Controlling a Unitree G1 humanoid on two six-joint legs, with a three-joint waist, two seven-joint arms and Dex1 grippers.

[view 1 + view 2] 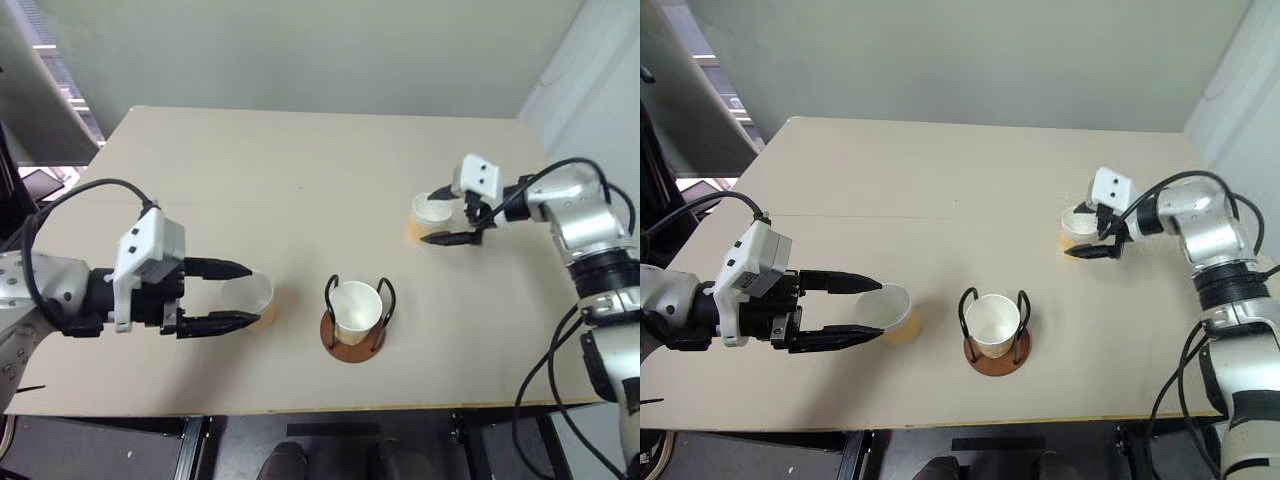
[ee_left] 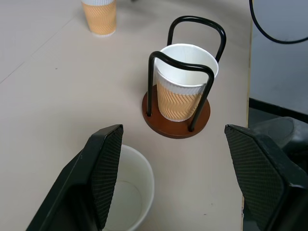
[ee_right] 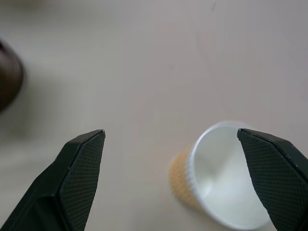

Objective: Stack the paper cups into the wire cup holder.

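One cup point(image 1: 356, 311) in holder point(image 1: 352, 340), two outside.

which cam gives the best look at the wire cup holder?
Left wrist view: the wire cup holder sits close, showing both black loops, the brown base and the paper cup standing inside. Both eye views show it smaller from above, near the table's front edge. The right wrist view catches just a blurred dark sliver of its base at the frame edge.

Probably a lab or test room: plain beige table point(image 1: 300, 200) against a bare grey-green wall point(image 1: 300, 50) at twelve o'clock, dark equipment rack point(image 1: 20, 150) at nine.
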